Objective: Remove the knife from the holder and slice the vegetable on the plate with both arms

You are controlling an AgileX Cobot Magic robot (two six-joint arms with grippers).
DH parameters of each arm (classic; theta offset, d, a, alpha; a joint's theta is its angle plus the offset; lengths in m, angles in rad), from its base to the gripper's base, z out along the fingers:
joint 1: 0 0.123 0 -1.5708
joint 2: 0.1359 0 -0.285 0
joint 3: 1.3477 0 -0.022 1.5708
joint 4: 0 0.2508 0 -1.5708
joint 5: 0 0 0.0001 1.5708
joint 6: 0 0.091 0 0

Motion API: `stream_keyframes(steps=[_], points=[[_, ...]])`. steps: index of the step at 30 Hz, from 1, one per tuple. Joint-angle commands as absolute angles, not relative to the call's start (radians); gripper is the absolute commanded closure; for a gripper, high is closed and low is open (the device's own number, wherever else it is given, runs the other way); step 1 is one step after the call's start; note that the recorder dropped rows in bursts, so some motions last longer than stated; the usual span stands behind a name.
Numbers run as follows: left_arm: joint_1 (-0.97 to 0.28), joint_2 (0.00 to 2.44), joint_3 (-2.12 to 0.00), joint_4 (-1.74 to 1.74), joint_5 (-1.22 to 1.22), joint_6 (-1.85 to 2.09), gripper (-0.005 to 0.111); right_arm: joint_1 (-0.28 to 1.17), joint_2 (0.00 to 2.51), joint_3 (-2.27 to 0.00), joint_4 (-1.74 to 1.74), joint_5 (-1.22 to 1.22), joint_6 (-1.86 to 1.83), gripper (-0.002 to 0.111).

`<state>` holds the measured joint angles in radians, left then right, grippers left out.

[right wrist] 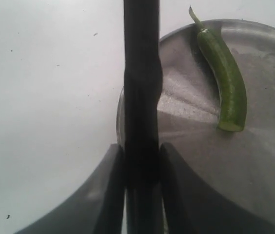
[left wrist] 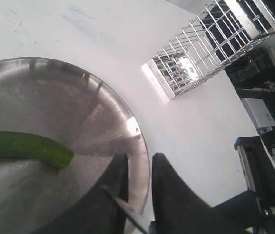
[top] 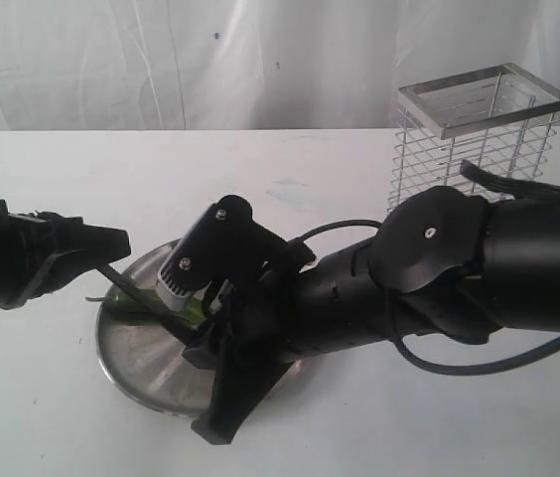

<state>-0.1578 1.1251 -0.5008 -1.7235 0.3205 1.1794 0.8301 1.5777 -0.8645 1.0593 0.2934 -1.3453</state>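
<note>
While your right gripper clamps the knife by its handle, the vegetable lies on the plate beside it, long axis nearly parallel to the knife, not across; your left gripper, narrowly parted and empty, sits near the stem end.

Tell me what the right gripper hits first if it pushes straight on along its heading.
Most likely the left gripper: the knife clamped in the right gripper reaches over the plate toward it, tip close by. Depth is uncertain.
</note>
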Motion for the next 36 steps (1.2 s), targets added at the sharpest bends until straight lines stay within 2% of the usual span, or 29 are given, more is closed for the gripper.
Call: stream_keyframes(steps=[1,7,14,17,25,29,36], points=[[-0.162,1.124,-0.503,-1.744,0.317,1.18,0.107,0.83,1.566,-0.872,1.061,0.265,-1.326,0.097],[-0.162,1.124,-0.572,-1.744,0.371,1.192,0.106,0.83,1.566,-0.872,1.022,0.17,-1.275,0.097],[-0.162,1.124,-0.572,-1.744,0.39,1.192,0.059,0.83,1.566,-0.872,1.02,0.144,-1.261,0.1],[-0.162,1.126,-0.572,-1.744,0.397,1.192,0.05,0.83,1.566,-0.872,1.02,0.133,-1.247,0.104],[-0.162,1.128,-0.572,-1.744,0.411,1.182,0.049,0.83,1.566,-0.872,1.02,0.131,-1.226,0.104],[-0.167,1.128,-0.572,-1.744,0.423,1.18,0.054,0.83,1.566,-0.872,1.02,0.132,-1.189,0.104],[-0.259,1.143,-0.572,-1.742,0.331,1.198,0.061,0.83,1.568,-0.876,1.008,0.179,-1.054,0.104]])
